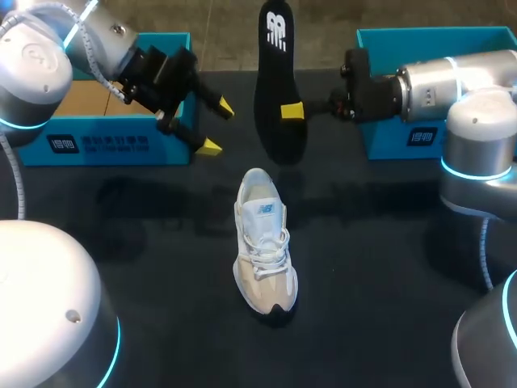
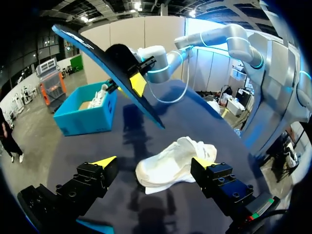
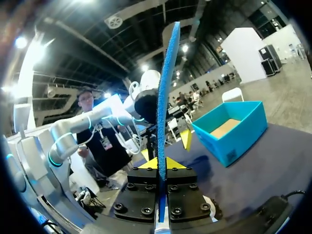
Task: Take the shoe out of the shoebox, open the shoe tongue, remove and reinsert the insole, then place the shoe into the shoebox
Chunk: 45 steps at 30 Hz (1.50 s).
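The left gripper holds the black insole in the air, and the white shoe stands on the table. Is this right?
Not quite. The right gripper holds the insole in the air, shut on it; the head view shows this. The left gripper is open and empty. The shoe does stand on the table.

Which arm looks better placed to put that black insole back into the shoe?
Probably the right. The right gripper is shut on the insole, held in the air beyond the shoe. The left gripper is open and empty, so it could steady the shoe.
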Each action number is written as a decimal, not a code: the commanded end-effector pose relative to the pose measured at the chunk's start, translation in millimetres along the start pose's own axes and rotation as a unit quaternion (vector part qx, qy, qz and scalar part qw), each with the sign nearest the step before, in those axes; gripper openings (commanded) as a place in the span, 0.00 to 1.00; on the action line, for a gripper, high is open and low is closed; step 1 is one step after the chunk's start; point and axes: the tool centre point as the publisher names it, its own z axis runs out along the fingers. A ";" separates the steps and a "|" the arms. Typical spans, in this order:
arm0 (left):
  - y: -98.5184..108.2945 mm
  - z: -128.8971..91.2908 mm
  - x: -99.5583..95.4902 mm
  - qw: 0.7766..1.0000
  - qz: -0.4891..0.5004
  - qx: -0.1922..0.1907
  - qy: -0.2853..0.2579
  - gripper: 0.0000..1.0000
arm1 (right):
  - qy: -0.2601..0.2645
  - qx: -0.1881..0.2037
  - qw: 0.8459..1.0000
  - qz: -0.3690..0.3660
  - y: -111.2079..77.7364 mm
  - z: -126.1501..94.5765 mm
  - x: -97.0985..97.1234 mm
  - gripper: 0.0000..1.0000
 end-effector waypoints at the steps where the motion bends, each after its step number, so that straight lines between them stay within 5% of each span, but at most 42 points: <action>1: 5.4 -0.1 4.0 1.000 -0.004 -0.024 0.011 1.00 | 0.011 -0.001 1.000 -0.006 1.2 7.1 -9.5 0.00; 11: 17.5 2.9 20.1 0.997 -0.014 -0.067 0.019 1.00 | 0.026 -0.020 0.999 -0.024 -6.3 12.3 -16.5 0.00; 29: 64.2 24.3 49.0 0.997 -0.009 -0.075 -0.016 1.00 | 0.042 -0.033 0.997 -0.050 -30.7 25.5 -17.1 0.00; 45: 78.7 48.6 49.9 0.995 0.013 -0.094 -0.016 1.00 | 0.069 -0.021 0.996 -0.055 -49.9 37.0 -21.9 0.00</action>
